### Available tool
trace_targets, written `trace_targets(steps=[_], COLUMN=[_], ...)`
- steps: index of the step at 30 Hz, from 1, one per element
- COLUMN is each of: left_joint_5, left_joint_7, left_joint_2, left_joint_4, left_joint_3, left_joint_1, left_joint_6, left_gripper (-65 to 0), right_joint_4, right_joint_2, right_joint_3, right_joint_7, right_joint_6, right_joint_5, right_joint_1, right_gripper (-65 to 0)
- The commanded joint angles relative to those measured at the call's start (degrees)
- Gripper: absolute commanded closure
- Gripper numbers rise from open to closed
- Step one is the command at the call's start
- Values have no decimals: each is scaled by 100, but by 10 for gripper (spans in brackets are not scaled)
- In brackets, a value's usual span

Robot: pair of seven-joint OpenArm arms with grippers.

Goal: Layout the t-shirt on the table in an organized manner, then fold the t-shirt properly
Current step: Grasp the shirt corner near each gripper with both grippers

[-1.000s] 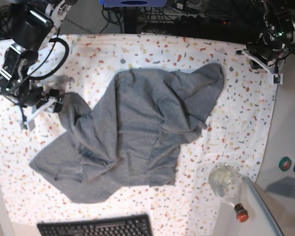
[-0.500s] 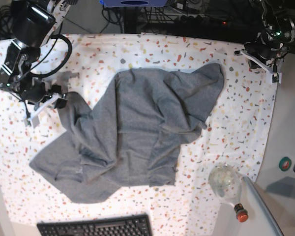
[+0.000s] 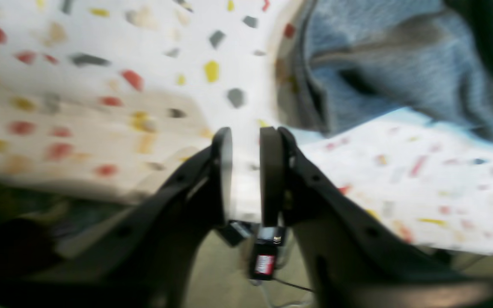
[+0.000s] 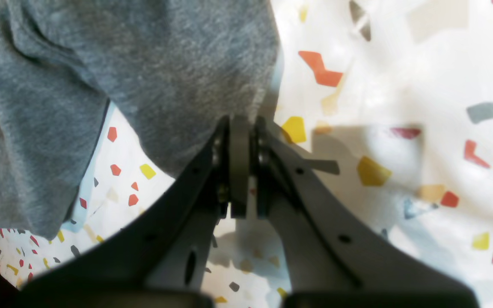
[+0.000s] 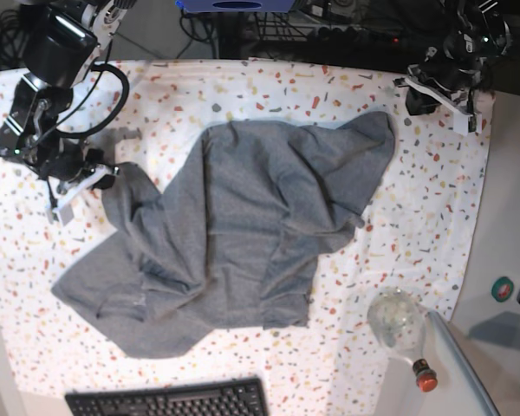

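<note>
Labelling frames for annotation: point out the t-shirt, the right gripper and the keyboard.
t-shirt (image 5: 243, 225), base view, middle of the grey cloth.
right gripper (image 4: 242, 124), right wrist view, tips at the cloth's edge.
keyboard (image 5: 169, 400), base view, its keys.

The base view looks straight down from high above the table (image 5: 243, 87). Each wrist view peers close along its own fingers: the right's patch lies at nine o'clock, the left's at one o'clock.

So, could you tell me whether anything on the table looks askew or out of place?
The t-shirt lies crumpled and skewed across the table, folded over itself with one corner bunched at the right pincer. Nothing looks spilled or damaged.
</note>
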Motion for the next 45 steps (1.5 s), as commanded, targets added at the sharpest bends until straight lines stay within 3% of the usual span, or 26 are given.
trace_targets(steps=[1,5,7,15,21,30,34,36,40,42,45], left_joint_5=[-186,-547,-687,-687,-687,-687,-678,-678,-678,-678,-678], left_joint_7=[-81,-81,-81,-143,-863,-863,-872,-872,-881,-881,-881], left_joint_2=[29,46,46,240,240,231,196,169,160,160,152], left_joint_4=[116,142,230,-333,-878,-1440,-1493,-1590,-1748,-1757,-1686], left_joint_3=[-1,-18,-10,-62,8,17,386,456,430,430,430], left_joint_1=[-6,-23,12,-287,-393,-691,-744,-762,-771,-753,-727], left_joint_6=[-36,-36,-36,-36,-36,-36,-36,-36,-36,-36,-27], left_gripper=[-168,-334,-378,-380,-380,-380,-378,-360,-173,-114,-100], right_joint_4=[19,19,19,19,19,19,19,19,19,19,19], right_joint_2=[-13,-13,-13,-13,-13,-13,-13,-13,-13,-13,-13], right_joint_3=[-2,-10,-10,-37,-19,-10,-10,-10,-2,-2,-2], right_joint_7=[-156,-156,-156,-156,-156,-156,-156,-156,-156,-156,-156], right_joint_6=[30,30,30,30,30,30,30,30,30,30,30], right_joint_5=[-79,-97,-106,-106,-106,-106,-106,-106,-106,-106,-106], right_joint_1=[15,15,15,6,6,6,6,6,6,6,6], right_gripper=[0,0,0,0,0,0,0,0,0,0,0])
